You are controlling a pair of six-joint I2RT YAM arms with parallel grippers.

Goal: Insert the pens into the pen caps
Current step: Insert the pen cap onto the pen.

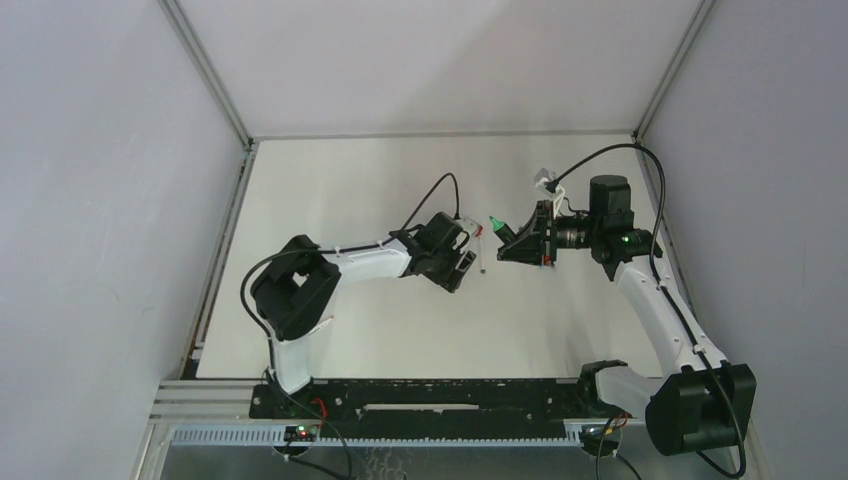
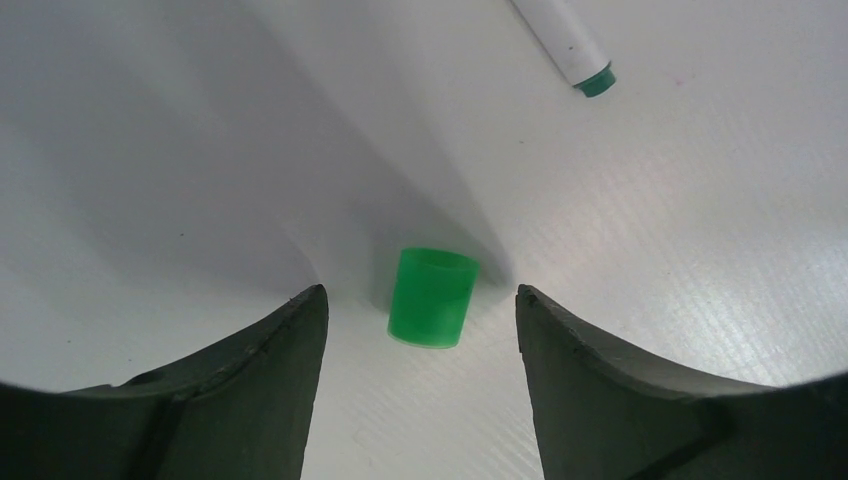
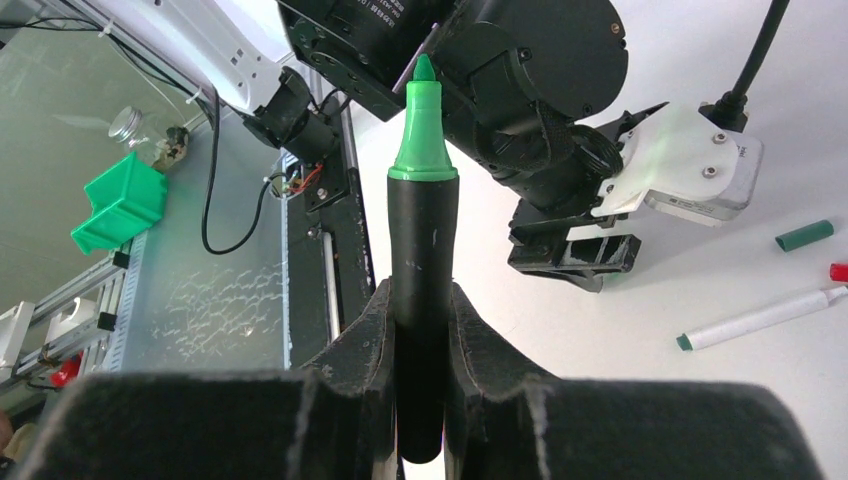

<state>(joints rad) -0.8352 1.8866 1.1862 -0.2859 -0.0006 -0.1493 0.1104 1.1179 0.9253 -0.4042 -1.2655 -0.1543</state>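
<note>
Left wrist: left hand stands open, and the green cap sits on the tabletop between its fingers, touching neither. A white pen lies well ahead of the hand, to its right.

Right wrist: right hand is clamped on the lower barrel of the black pen. The green tip points away from the hand, bare.

Handling, as judged:
- Cap is light, hard and smooth, so it is likely to skid or tip.
- Pinch it across the wall at mid height, leaving the mouth free.
- Pen is stiff and light.

Views compared:
- Only the left wrist shows the cap; from the top, the hand hides it.
- Only the right wrist shows the grip, plus a dark green cap beyond the hand to its right.
</note>
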